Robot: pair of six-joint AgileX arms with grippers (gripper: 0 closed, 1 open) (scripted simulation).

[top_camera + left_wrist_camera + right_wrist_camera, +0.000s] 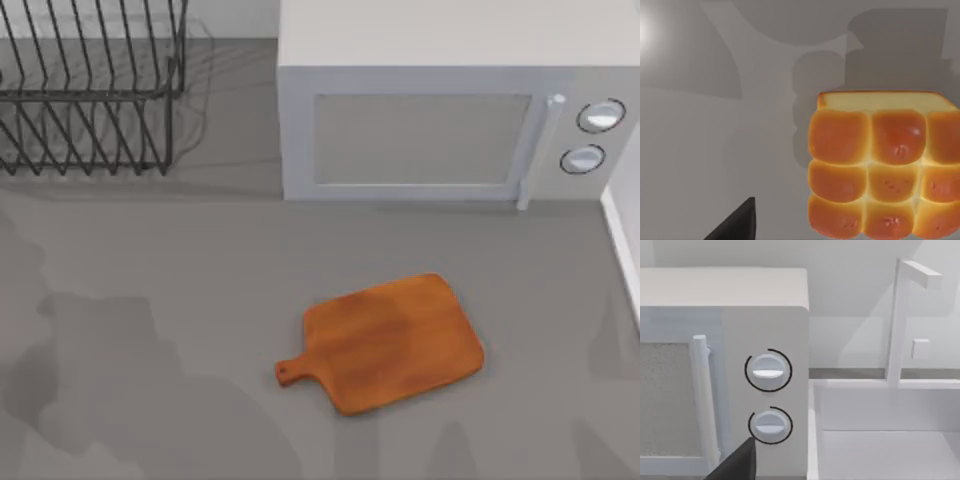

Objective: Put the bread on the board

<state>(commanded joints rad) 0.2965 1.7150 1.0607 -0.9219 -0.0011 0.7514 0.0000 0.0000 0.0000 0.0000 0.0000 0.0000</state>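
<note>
The board (385, 340) is a flat orange-brown wooden slab lying on the grey table right of centre, its short pierced handle pointing to the left. The bread (880, 170), a golden-brown block of pull-apart rolls with paler sides, rests on the grey table in the left wrist view. A dark part of my left gripper (737, 225) shows beside it, apart from the bread. A dark part of my right gripper (737, 465) shows in front of the microwave's knobs.
A white microwave (440, 120) stands at the back behind the board. A black wire dish rack (90, 90) fills the back left corner. A white sink (885, 440) with a faucet (900, 320) sits right of the microwave.
</note>
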